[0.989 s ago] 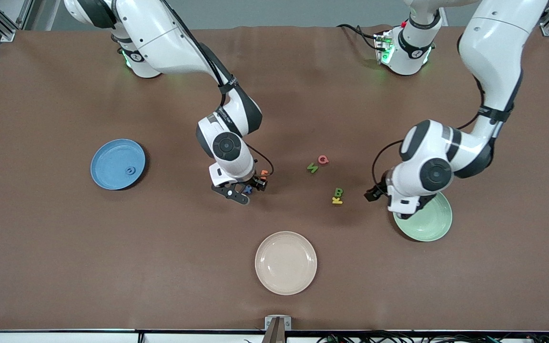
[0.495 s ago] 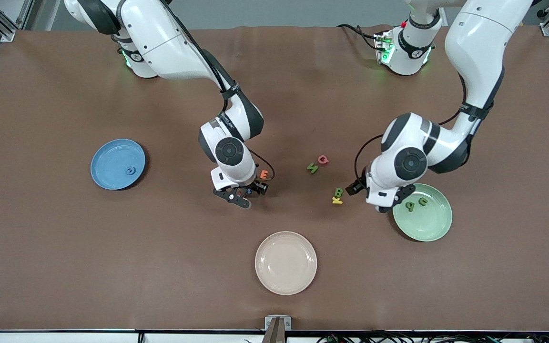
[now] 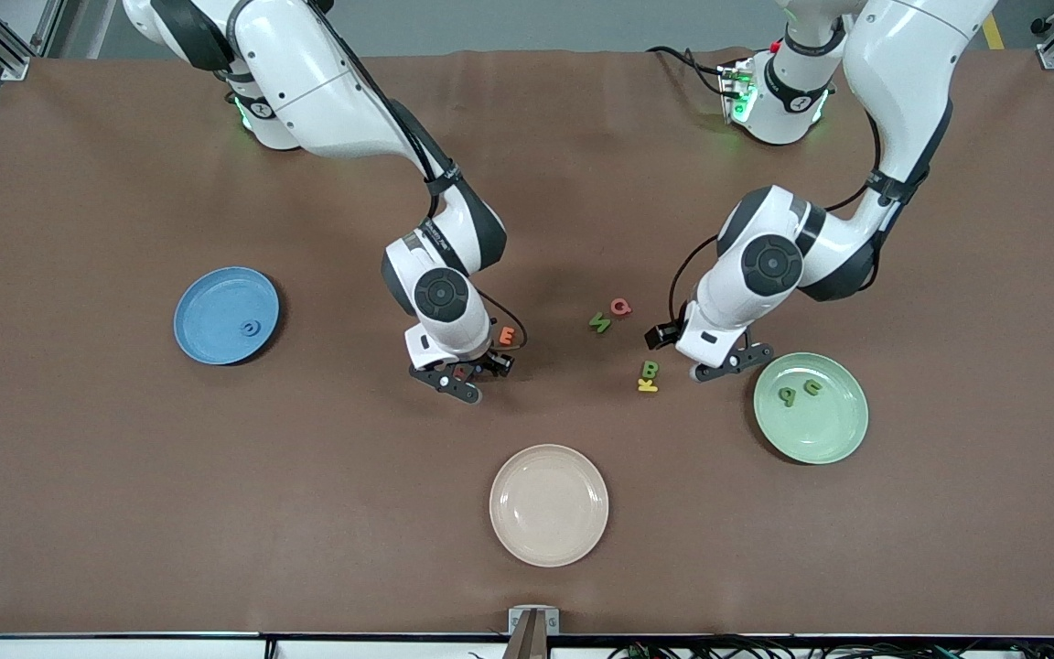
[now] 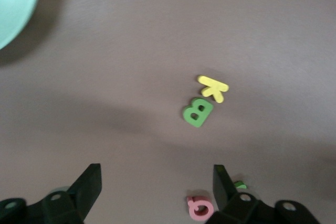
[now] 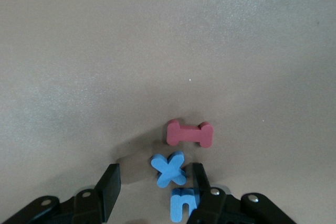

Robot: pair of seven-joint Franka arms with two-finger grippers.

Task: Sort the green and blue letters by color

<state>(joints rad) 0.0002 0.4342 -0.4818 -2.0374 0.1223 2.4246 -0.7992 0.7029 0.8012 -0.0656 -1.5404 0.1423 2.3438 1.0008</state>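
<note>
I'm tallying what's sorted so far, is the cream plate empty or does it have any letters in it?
Empty. The cream plate shows only its bare surface in the front view, while two green letters lie in the green plate.

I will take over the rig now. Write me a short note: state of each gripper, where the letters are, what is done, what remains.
Left gripper: open, empty, over the table near the green B, beside the yellow K.
Right gripper: open, low around the blue X; a blue n and a dark red letter lie beside it.
Done: two green letters in the green plate; one blue letter in the blue plate.
Left: green B, green N, blue X, blue n.
</note>
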